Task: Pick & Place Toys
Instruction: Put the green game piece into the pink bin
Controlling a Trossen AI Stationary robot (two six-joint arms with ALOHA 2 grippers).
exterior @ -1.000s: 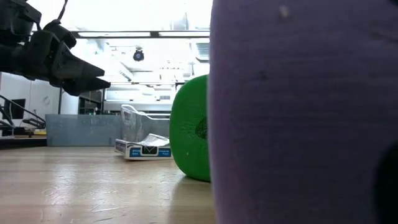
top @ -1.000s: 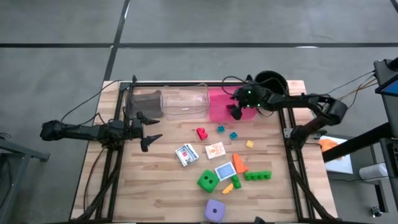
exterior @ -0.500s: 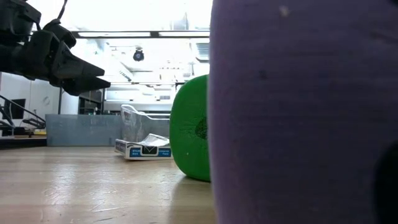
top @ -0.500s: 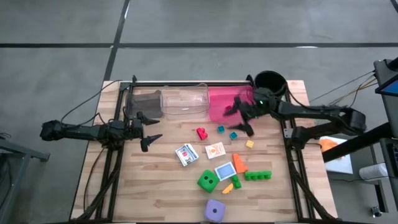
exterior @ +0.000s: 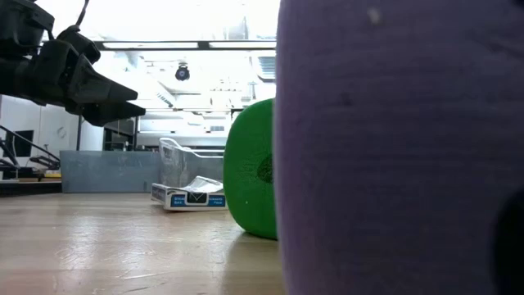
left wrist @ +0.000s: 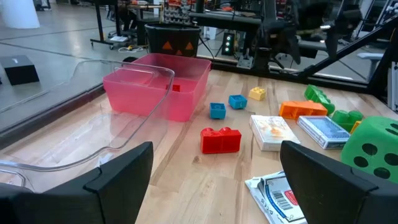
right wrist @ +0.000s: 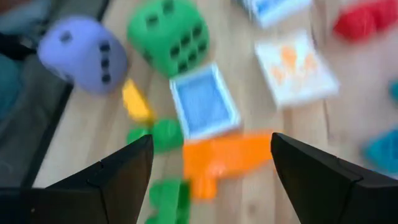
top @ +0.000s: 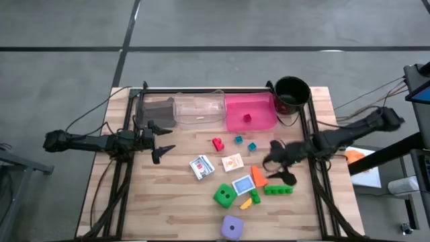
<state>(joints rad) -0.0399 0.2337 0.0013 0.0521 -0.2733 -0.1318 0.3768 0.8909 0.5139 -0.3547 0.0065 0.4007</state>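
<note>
Two pincers gape empty; right pincer (top: 281,163) hovers over the orange brick (top: 259,177) right of the worktop's (top: 175,202) middle; left pincer (top: 161,138) waits beside the grey tray (top: 156,111), well apart.

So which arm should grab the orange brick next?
Probably the right. The right gripper hovers open just beside the orange brick, with that brick between its fingers in its wrist view. The left gripper waits open at the table's far left side.

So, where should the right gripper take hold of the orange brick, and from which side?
Across its narrow width, from above: the orange brick lies flat and long, and the right gripper, open, hovers beside it. A blue card lies close, so fingers need care.
</note>
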